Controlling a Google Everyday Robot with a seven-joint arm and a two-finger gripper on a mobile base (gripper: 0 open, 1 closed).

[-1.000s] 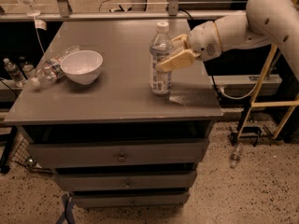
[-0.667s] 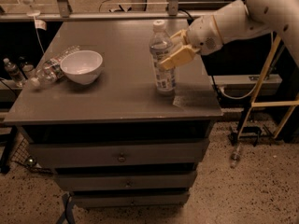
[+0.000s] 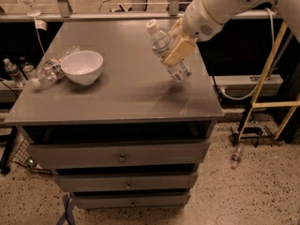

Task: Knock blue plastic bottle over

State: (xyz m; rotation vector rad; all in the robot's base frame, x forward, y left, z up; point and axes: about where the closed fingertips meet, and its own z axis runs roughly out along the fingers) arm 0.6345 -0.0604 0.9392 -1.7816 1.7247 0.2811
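Observation:
The blue plastic bottle (image 3: pixel 162 42), clear with a white cap and a white-and-blue label, is tilted steeply over the right part of the grey table (image 3: pixel 117 100). Its cap points up and to the left, and its base is low near the table's right edge. My gripper (image 3: pixel 180 49) comes in from the upper right and lies against the middle of the bottle, covering part of its label. I cannot tell whether the base still touches the table.
A white bowl (image 3: pixel 82 65) stands at the table's left, with a smaller clear bottle (image 3: pixel 50 70) lying beside it. More bottles (image 3: pixel 11 71) stand on a shelf at far left. A yellow frame (image 3: pixel 272 102) and a floor bottle (image 3: pixel 236 156) are at the right.
The bottle stood upright before and now leans hard with its cap to the left. My gripper and arm have moved up and to the left against it.

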